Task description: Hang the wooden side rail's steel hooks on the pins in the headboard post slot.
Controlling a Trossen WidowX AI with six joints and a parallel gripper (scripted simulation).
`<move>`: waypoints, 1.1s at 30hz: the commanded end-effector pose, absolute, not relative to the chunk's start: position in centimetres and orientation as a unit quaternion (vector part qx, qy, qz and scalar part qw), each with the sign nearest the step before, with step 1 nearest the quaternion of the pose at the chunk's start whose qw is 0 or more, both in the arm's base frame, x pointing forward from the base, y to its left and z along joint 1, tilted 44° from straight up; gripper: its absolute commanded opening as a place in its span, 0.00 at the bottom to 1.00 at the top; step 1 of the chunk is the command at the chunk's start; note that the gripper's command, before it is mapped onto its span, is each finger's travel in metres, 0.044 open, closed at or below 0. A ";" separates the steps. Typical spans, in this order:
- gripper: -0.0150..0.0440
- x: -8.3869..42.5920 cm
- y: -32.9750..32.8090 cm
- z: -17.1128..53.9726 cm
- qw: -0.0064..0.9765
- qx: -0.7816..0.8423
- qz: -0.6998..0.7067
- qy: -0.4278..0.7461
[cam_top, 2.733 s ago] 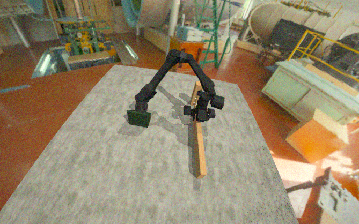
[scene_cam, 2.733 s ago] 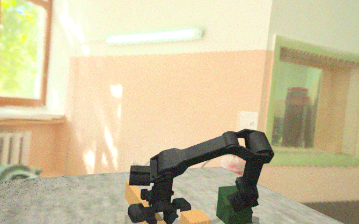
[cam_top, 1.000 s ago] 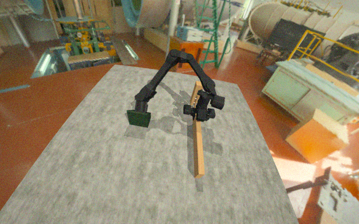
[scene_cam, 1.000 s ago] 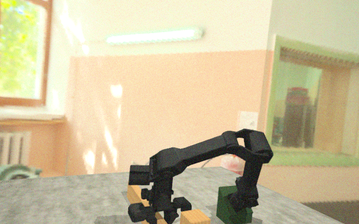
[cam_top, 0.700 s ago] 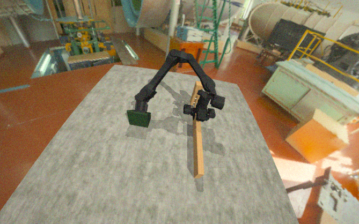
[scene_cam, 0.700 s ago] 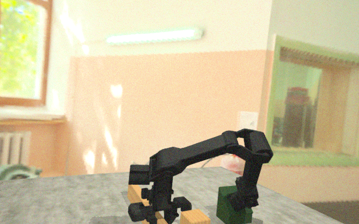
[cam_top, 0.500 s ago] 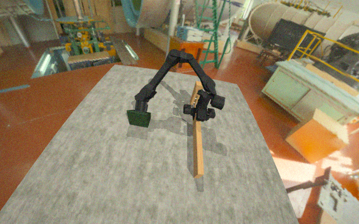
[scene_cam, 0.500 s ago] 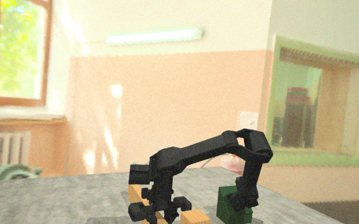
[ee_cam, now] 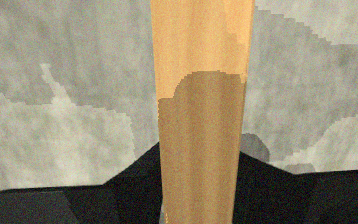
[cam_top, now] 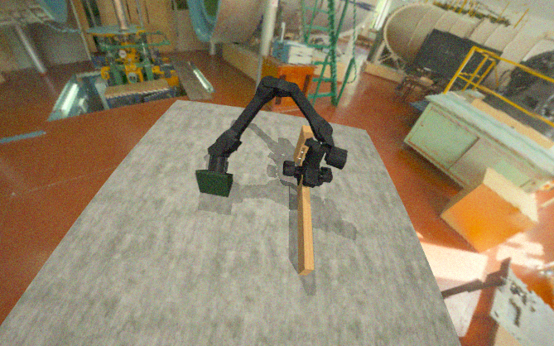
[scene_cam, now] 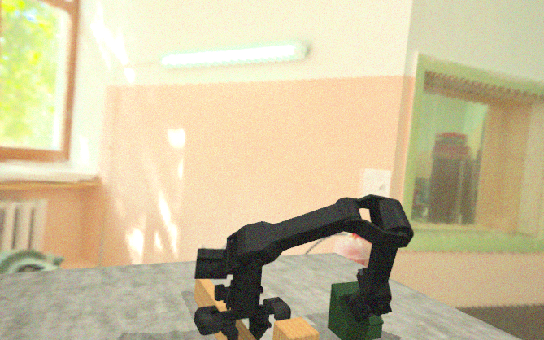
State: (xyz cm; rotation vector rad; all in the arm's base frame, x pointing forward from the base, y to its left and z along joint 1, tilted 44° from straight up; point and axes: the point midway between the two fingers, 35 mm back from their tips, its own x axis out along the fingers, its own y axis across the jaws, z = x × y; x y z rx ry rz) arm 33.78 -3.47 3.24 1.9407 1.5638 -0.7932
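The wooden side rail (cam_top: 305, 228) (scene_cam: 204, 292) (ee_cam: 205, 40) runs lengthwise over the grey table. My gripper (cam_top: 305, 180) (scene_cam: 244, 330) (ee_cam: 186, 145) is shut on the rail near its post-side end, with one finger on each side. The rail's far end is low over the table; I cannot tell whether it touches. The headboard post (cam_top: 304, 135) (scene_cam: 295, 328) stands just beyond the gripper in the top view, with small steel parts (cam_top: 301, 154) showing in its slot. The rail's hooks and their fit on the pins are hidden by the gripper.
The arm's dark green base block (cam_top: 214, 183) (scene_cam: 343, 308) stands left of the rail in the top view. The arm arches from it over the grey table (cam_top: 141, 275) (scene_cam: 75, 295). Shadows of arm and rail fall around the rail.
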 end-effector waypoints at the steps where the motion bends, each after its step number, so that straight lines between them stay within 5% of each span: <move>1: 0.25 33.8 -4.0 3.6 0.262 0.719 -0.295 0.572; 33: 0.25 33.7 -4.4 3.9 0.263 0.719 -0.295 0.572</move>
